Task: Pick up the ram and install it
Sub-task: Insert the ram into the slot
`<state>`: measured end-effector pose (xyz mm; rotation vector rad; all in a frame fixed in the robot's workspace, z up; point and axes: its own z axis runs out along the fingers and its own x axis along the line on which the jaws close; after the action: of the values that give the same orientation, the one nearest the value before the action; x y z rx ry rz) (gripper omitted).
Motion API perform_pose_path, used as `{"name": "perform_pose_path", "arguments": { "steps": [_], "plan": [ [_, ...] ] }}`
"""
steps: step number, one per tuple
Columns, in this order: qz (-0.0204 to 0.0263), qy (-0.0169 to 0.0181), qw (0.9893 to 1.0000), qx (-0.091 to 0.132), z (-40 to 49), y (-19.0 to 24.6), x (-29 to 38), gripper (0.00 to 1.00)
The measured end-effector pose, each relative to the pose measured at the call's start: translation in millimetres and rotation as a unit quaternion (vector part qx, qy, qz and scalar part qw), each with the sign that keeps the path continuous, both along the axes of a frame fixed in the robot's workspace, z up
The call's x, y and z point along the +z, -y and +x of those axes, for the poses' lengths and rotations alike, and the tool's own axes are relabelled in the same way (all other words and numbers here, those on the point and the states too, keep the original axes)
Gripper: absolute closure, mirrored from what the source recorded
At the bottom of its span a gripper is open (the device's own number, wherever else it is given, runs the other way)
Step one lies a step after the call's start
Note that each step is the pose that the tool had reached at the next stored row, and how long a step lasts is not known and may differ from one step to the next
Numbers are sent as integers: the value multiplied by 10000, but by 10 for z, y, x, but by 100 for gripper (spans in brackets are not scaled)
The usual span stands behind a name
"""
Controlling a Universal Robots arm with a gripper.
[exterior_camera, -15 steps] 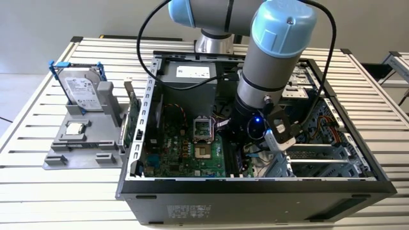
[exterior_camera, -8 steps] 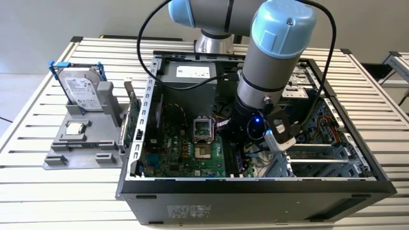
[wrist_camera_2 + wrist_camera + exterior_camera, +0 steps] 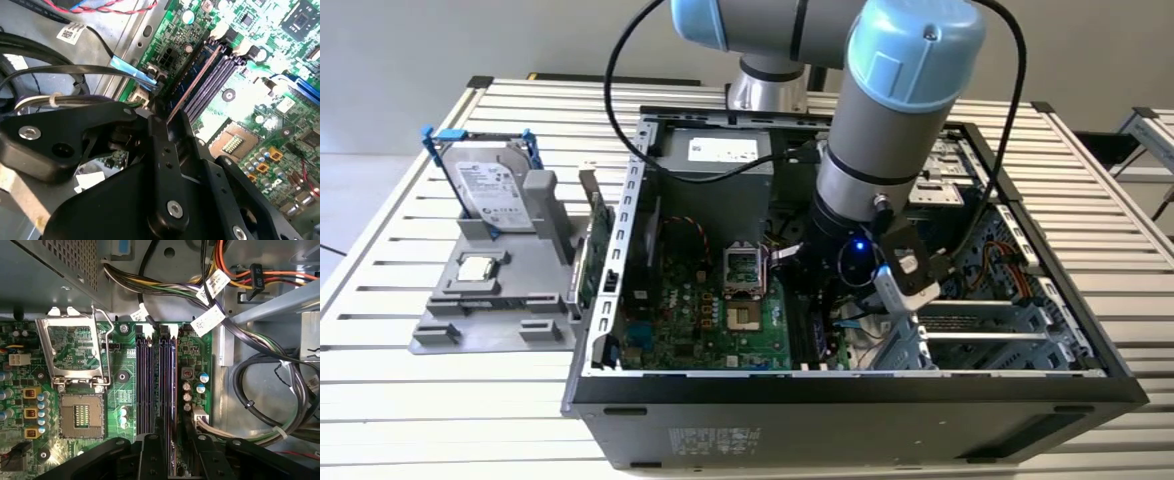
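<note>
The ram (image 3: 196,81) is a thin stick seen edge-on. It runs from between my fingers along the dark purple slots (image 3: 220,70) of the green motherboard (image 3: 707,320). My gripper (image 3: 167,120) is shut on one end of it, low inside the open computer case (image 3: 854,385). In the first wrist view the gripper (image 3: 173,435) sits over the slot pair (image 3: 167,385) nearer the bundled cables, with one finger (image 3: 159,432) on each side. In the exterior view the gripper (image 3: 825,310) hangs over the slots, beside the processor socket (image 3: 744,270).
Cable bundles (image 3: 260,405) lie close beside the slots. The open processor socket (image 3: 80,415) is on their other side. Left of the case, a grey holder (image 3: 494,320) carries a blue-framed hard drive (image 3: 494,185) and a small square chip (image 3: 478,268). The case walls hem in the arm.
</note>
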<state>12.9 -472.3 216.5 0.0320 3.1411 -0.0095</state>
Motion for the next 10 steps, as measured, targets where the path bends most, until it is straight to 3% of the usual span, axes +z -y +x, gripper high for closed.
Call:
{"name": "perform_pose_path", "arguments": {
  "steps": [6,10],
  "plan": [
    [0,-37,10000,0,0,1,180,0],
    [1,-38,10000,0,0,1,184,0]
  ]
}}
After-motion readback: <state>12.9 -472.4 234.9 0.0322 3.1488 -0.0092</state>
